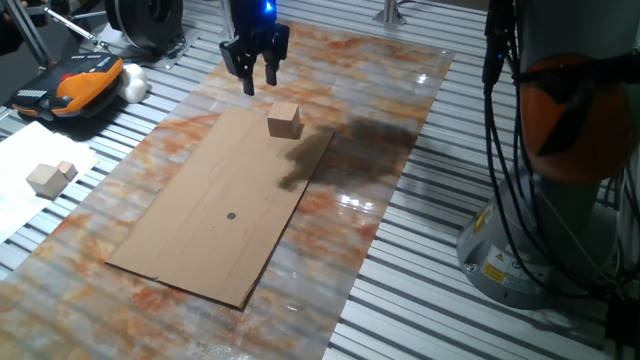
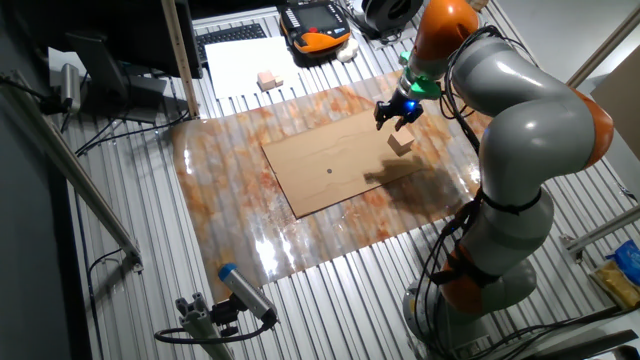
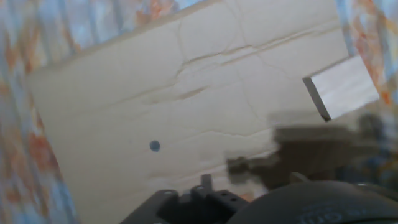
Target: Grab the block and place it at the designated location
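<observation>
Hovering open-fingered and empty, the gripper (image 1: 258,78) hangs above the cardboard sheet's (image 1: 200,230) far edge; block (image 1: 285,121) just beside.

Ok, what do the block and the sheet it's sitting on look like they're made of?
The block looks like plain unfinished wood: light tan, matte faces, crisp edges, though no grain is resolvable. The sheet appears to be brown cardboard: flat, thin-edged and dull, with crease lines across it in the hand view. The dark dot on it seems drawn or printed.
</observation>
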Tool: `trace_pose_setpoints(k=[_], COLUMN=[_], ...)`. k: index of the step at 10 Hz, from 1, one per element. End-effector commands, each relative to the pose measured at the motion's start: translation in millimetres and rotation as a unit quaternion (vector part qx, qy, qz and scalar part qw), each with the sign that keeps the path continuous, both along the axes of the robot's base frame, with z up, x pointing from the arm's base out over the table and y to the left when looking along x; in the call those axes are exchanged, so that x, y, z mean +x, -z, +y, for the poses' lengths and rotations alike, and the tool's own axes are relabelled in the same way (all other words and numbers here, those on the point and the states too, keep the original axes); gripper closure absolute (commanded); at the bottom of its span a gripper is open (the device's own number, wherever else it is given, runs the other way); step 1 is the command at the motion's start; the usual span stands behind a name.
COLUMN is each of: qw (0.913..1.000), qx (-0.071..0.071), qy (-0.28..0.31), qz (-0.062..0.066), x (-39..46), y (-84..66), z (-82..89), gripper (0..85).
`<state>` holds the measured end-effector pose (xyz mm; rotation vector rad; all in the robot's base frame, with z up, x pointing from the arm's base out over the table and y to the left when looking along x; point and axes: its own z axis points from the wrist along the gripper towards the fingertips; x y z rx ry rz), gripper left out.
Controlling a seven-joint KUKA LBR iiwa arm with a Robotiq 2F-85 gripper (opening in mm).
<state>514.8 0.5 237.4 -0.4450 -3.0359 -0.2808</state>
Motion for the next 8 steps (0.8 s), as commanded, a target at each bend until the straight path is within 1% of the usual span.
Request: trace_pose_setpoints(k=[1,2,3,4,5,6,7,8], qw=[1.0000,1.0000,0.9999,0.9978,0.9974,0.9981,0.9982,0.9977], qx=[-0.001,-0.001,-0.010,-0.056,-0.062,-0.051,-0.052,-0.061], qy=[0.000,0.000,-0.008,-0.035,-0.038,-0.034,-0.031,-0.029], qz=[-0.002,-0.002,-0.003,-0.004,-0.004,-0.003,-0.004,-0.010], x=[0.3,0.9,0.4,0.4,1.4,3.0,2.8,2.0], y=[-0.4,-0.7,-1.1,-2.1,-2.4,-3.2,-4.1,-7.0], z=[0.0,-0.5,-0.2,0.0,-1.0,-3.1,-3.4,-3.9], gripper=[85.0,85.0,85.0,85.0,85.0,85.0,85.0,85.0])
